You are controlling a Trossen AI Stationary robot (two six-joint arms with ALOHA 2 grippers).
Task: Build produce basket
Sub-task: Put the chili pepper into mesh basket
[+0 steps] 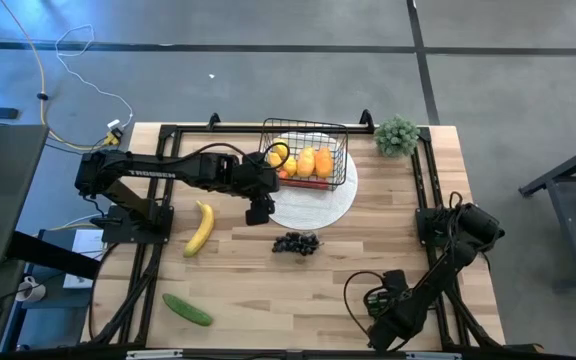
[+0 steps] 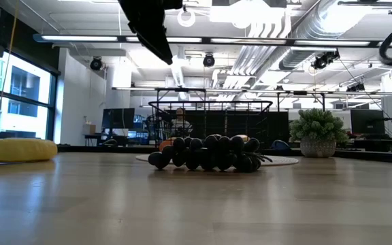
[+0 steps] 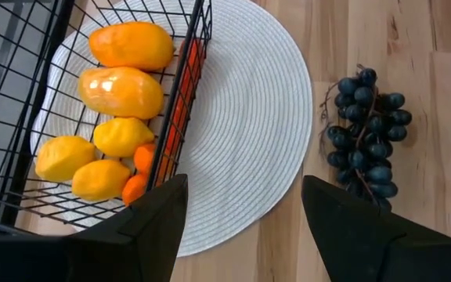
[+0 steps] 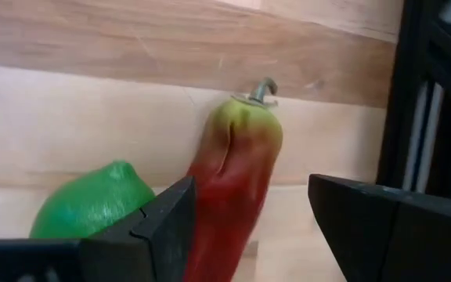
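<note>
Two arms: dark, at the wooden table (image 1: 268, 290).
Left hand (image 1: 259, 213): centre of high view, released, over the round white woven plate (image 1: 318, 205).
Right hand (image 4: 245, 227): lower right of high view, released, above a red chili pepper (image 4: 233, 184) and green lime (image 4: 92, 200).
Black wire-mesh basket (image 1: 340, 160): on the plate, holding yellow lemons (image 3: 92, 157) and orange mangoes (image 3: 124, 70).
Dark purple grapes (image 1: 296, 243): below the plate.
Yellow banana (image 1: 201, 227): left of centre.
Green cucumber (image 1: 186, 309): lower left.

Right wrist view: red chili (image 4: 233, 188) and green lime (image 4: 92, 205) both cut off at frame edge, partly behind the fingers. Low view: banana (image 2: 15, 150) cropped at the side — basket (image 2: 213, 119) contents mostly hidden behind grapes (image 2: 206, 153). Left wrist view: basket runs off-frame.
</note>
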